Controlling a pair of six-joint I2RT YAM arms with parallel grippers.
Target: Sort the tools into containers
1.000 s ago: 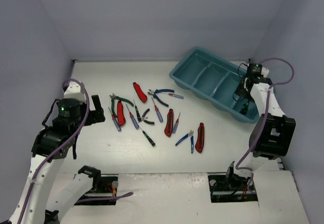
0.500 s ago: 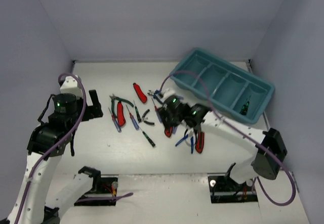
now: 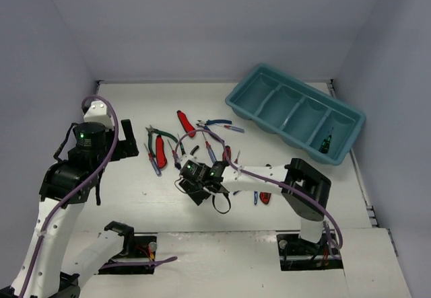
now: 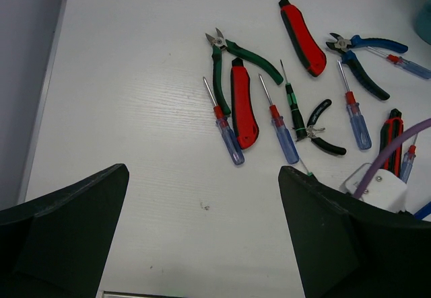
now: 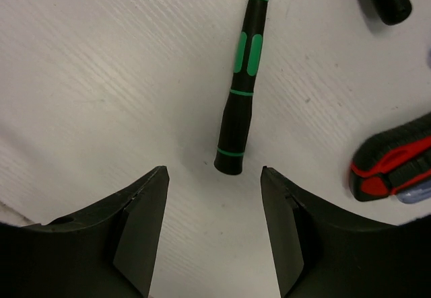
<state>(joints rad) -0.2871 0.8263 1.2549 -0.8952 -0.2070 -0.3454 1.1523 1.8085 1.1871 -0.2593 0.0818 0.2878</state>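
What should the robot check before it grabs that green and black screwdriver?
1. Right gripper open: ok, the jaws are spread wide.
2. Green-black screwdriver lined up: ok, its handle end lies in line with the gap between the fingers.
3. Nothing else in the gap: ok, the red knife lies off to one side.
4. Left gripper out of the way: ok, it is open, empty and over the other side of the pile.
5. Room in the tray: ok, only one dark tool shows, in the end compartment.
6. Height above the table: ok, the right fingers are low, close to the top.

Right arm [image 3: 264, 174] amid scattered tools [image 3: 160, 151]
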